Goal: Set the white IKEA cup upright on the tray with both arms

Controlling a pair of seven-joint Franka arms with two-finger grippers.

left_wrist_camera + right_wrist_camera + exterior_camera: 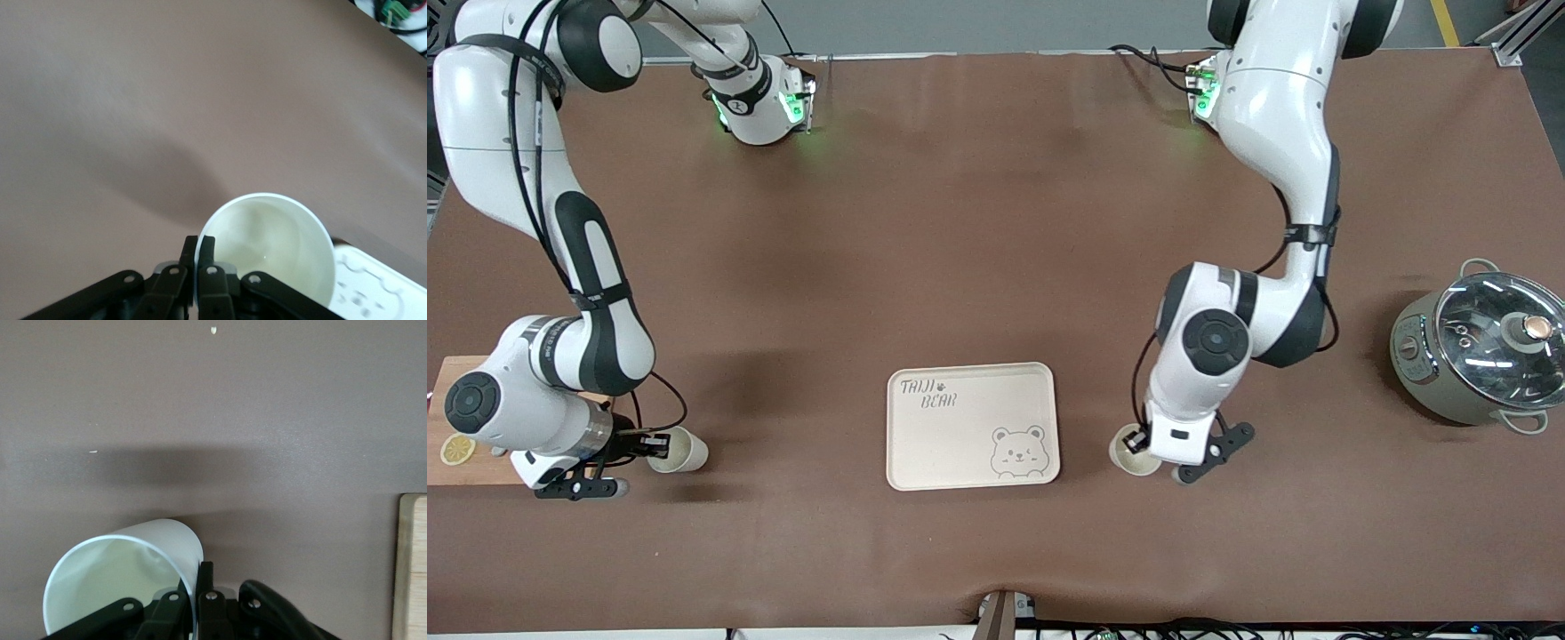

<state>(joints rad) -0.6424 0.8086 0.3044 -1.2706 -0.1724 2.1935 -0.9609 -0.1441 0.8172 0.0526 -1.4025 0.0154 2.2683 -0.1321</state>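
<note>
Two white cups show. One cup [683, 452] lies tilted on the brown table beside the cutting board, its mouth toward my right gripper [649, 442], which is shut on its rim [190, 570]. The other cup [1128, 452] is held above the table beside the tray toward the left arm's end of the table, and my left gripper [1136, 442] is shut on its rim, one finger inside and one outside [198, 248]. The cream tray [971, 427] with the bear drawing lies between both cups with nothing on it. The left wrist view shows the cup's hollow [273, 247] and a tray corner [383, 287].
A wooden cutting board [445, 427] with a lemon slice [458, 449] lies under the right arm's wrist at the table's end. A grey pot with a glass lid [1480, 356] stands toward the left arm's end. The board's edge [413, 567] shows in the right wrist view.
</note>
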